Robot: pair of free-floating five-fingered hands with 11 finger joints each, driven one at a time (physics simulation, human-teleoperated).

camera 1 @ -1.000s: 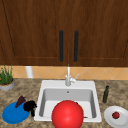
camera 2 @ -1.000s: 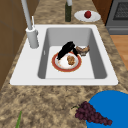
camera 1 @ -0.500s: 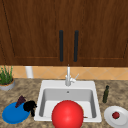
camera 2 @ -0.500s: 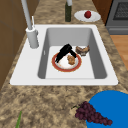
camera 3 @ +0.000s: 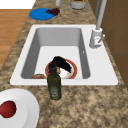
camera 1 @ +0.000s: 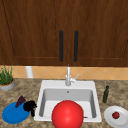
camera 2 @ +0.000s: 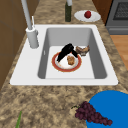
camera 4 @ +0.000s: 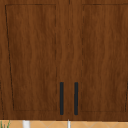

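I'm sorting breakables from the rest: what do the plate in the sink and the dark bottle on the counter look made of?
The plate looks like glazed ceramic: a smooth white face with a painted red-orange rim, though plastic can't be ruled out. The bottle looks like dark green glass, from its deep tint and faint sheen; it stands upright beside the sink.

- We face a white sink (camera 1: 42,93) set in a speckled stone counter (camera 1: 27,86), its chrome faucet (camera 1: 68,76) upright at the back rim.
- A large red ball-like shape (camera 1: 67,115) sits in front of the basin at the bottom edge.
- At left, a black hand (camera 1: 29,106) hangs at the edge of a blue plate (camera 1: 12,115); its fingers are unclear. A dark grape bunch (camera 1: 20,100) lies just beside it.
- A potted plant (camera 1: 6,78) stands at far left.
- At right, a dark green bottle (camera 1: 106,94) stands near a white plate (camera 1: 110,117) bearing a red apple (camera 1: 115,115).
- Above, we see two wooden cabinet doors (camera 1: 32,30) with black handles (camera 1: 61,45).
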